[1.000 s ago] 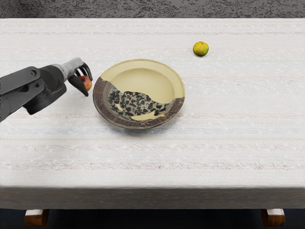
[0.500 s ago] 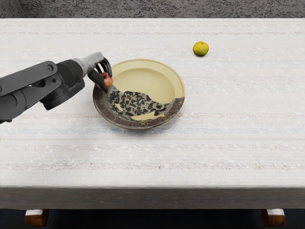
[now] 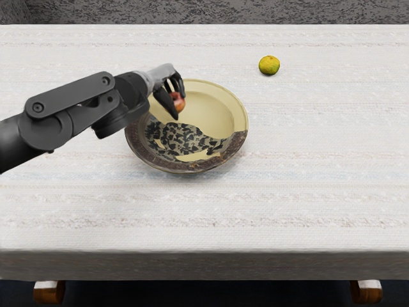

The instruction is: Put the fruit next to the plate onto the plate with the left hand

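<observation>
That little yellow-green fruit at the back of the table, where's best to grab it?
Probably across its widest middle, coming from straight above: the yellow-green fruit is round all over and sits alone on the tablecloth, apart from everything else, so fingers could close on opposite sides of it.

My left hand [image 3: 168, 91], closed round the small reddish fruit [image 3: 178, 102], hangs over the plate's [image 3: 238, 110] left side; its yellow hollow beside me lies open, rim possibly close beneath. The green-yellow citrus [image 3: 269, 65] sits well apart, far right.
</observation>
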You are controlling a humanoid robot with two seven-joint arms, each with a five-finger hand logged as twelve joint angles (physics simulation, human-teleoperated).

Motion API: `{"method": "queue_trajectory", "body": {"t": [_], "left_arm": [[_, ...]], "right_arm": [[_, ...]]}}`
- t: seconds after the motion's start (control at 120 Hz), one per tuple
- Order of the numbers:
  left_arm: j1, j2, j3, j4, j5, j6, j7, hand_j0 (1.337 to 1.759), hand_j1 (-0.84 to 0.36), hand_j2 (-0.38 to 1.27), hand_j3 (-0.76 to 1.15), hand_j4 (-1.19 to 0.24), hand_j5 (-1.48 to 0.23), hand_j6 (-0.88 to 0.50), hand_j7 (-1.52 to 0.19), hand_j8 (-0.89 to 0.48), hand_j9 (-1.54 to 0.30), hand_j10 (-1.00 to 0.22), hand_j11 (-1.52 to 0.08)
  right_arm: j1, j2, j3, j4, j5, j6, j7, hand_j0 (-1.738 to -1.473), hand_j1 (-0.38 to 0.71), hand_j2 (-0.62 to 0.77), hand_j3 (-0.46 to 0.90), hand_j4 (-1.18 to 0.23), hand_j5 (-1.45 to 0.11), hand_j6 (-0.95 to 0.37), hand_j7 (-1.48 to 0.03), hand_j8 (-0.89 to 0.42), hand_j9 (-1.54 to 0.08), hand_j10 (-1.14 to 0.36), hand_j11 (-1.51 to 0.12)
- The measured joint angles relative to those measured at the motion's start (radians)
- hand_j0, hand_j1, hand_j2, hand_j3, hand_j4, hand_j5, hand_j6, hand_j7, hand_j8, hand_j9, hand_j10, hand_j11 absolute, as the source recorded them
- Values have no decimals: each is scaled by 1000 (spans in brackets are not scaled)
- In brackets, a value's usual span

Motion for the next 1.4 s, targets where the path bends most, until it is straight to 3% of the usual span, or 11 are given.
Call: {"method": "queue_trajectory", "body": {"t": [0.258,0.267,0.358,0.508,0.667,0.775,0.85,0.95,1.117,1.225,1.4], "left_arm": [[-11,-91,6,134,2,-8,1,1651,-268,439,0,-829,-1233,-451,-1220,-386,-1155,-806,-1155],[-11,-94,6,139,3,-7,1,1651,-262,428,0,-836,-1218,-443,-1204,-446,-1157,-809,-1156],[-21,-95,4,177,4,-5,0,1652,-231,419,0,-793,-1155,-457,-1133,-425,-1097,-814,-1095],[-36,-103,-5,197,5,6,0,1655,31,212,0,-415,-599,-254,-589,-238,-571,-433,-570],[-39,-105,-14,199,-20,8,0,1657,184,102,0,-208,-297,-134,-292,-127,-284,-217,-283],[-46,46,-65,166,-325,-17,0,1657,241,62,0,-130,-186,-87,-183,-83,-178,-135,-178],[-16,166,-125,147,-557,-170,0,1657,268,45,0,-98,-137,-68,-135,-65,-132,-101,-131],[103,326,-176,122,-865,-378,0,1658,291,30,0,-68,-94,-51,-92,-49,-90,-71,-90],[252,633,-207,-18,-1356,-608,0,1658,312,16,0,-39,-54,-31,-53,-30,-53,-40,-52],[273,695,-208,-74,-1491,-646,0,1658,319,11,0,-28,-41,-23,-41,-23,-40,-29,-40],[315,761,-204,-103,-1551,-663,0,1658,324,6,0,-19,-30,-17,-30,-17,-30,-20,-30]], "right_arm": [[0,0,1,0,0,0,0,-1658,-349,0,0,0,0,1,0,0,0,0,0],[0,0,1,0,0,0,0,-1658,-349,0,0,0,0,0,0,0,0,0,0],[0,0,1,0,0,0,0,-1658,-349,0,0,0,0,1,0,0,0,0,0],[0,0,1,0,0,0,0,-1658,-349,0,0,0,0,0,0,0,0,0,0],[0,0,1,0,0,0,0,-1658,-349,0,0,0,0,0,0,0,0,0,0],[0,0,1,0,0,0,0,-1658,-349,0,0,0,0,0,0,0,0,0,0],[0,0,1,0,0,0,0,-1658,-349,0,0,0,0,0,0,0,0,0,0],[0,0,1,0,0,0,0,-1658,-349,0,0,0,0,0,0,0,0,0,0],[0,0,1,0,0,0,0,-1658,-349,0,0,0,0,0,0,0,0,0,0],[0,0,1,0,0,0,0,-1658,-349,0,0,0,0,1,0,1,0,0,0],[0,0,1,0,0,0,0,-1658,-349,0,0,0,0,0,0,0,0,0,0]]}}
